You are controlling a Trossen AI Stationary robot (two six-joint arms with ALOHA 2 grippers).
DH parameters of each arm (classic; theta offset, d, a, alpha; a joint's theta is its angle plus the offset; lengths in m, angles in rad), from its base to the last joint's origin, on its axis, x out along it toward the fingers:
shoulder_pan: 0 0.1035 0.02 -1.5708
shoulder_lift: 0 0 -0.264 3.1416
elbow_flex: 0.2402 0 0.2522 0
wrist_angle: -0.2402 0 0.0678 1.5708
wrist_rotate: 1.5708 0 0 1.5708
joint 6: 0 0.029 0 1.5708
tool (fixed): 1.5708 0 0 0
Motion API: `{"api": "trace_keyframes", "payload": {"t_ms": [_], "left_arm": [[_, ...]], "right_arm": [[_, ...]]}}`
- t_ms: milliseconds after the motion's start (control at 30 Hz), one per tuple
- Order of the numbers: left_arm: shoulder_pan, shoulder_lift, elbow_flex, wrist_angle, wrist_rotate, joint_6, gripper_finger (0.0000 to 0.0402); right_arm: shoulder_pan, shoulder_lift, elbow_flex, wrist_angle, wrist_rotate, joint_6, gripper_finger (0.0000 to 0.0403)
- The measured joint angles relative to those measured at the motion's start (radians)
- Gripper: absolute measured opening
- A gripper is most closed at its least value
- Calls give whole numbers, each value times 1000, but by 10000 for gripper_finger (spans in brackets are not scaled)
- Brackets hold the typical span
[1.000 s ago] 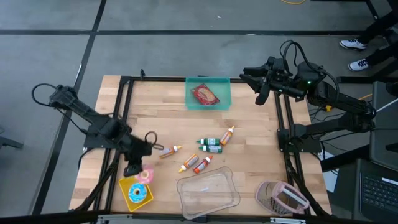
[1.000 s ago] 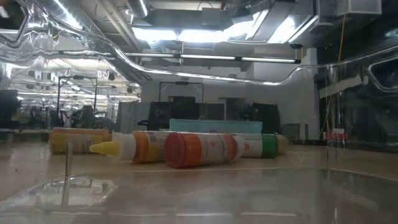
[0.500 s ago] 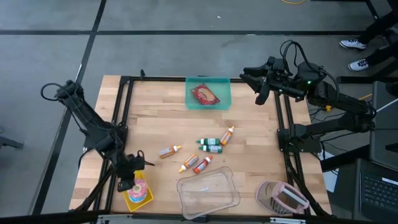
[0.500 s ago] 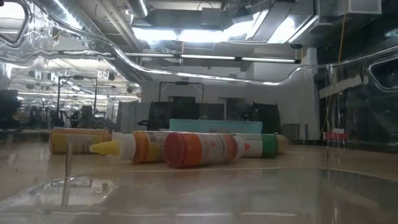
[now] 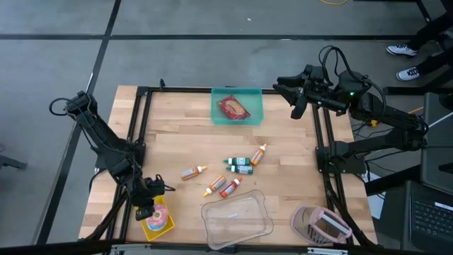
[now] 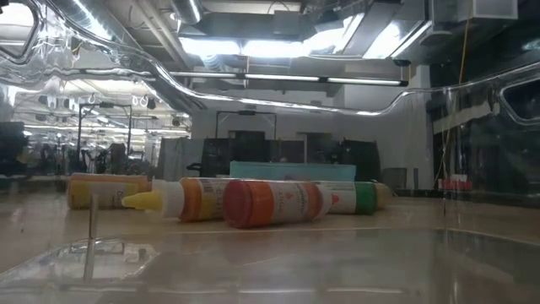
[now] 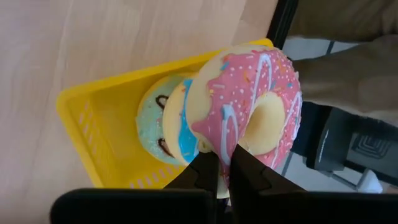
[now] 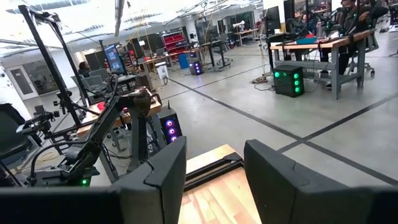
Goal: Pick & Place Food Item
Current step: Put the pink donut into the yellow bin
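Note:
A pink-frosted donut (image 7: pixel 249 112) with sprinkles is in my left gripper (image 7: pixel 225 171), which is shut on it at the table's near left corner (image 5: pixel 145 207). The donut (image 5: pixel 161 212) stands over a yellow basket (image 7: pixel 93 124), seen from above as the yellow basket (image 5: pixel 157 225). A blue-frosted donut (image 7: pixel 158 127) lies in that basket. Whether the two donuts touch, I cannot tell. My right gripper (image 5: pixel 294 105) waits open and raised above the table's far right corner, its fingers level in the right wrist view (image 8: pixel 214 162). My left gripper pinches the pink donut's ring at the rim nearest the fingers (image 7: pixel 224 149). One finger lies on the frosted face and the other on the plain underside. The fingers slant down from the table's left side. The donut is held face-up, tilted, over the basket.
A teal bin (image 5: pixel 255 117) with a red food pack stands at the far middle. Several small bottles (image 5: pixel 237 170) lie mid-table, close in the low view (image 6: pixel 270 203). A clear plastic tub (image 5: pixel 237 219) and a pink-grey item (image 5: pixel 322 225) sit at the near edge.
My left gripper has gone down and toward the table's near left corner with the pink donut. The donut now stands over the yellow basket and covers the blue donut from above. The wrist has rolled a little. My right arm has kept still.

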Motion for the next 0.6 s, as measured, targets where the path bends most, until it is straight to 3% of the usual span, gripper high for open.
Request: {"api": "trace_keyframes", "payload": {"t_ms": [333,600], "left_arm": [[-49,4,0,50,12,-27,11],[-72,83,0,77,12,-51,11]], "right_arm": [[0,0,0,0,0,0,160],[0,0,0,0,0,0,160]]}}
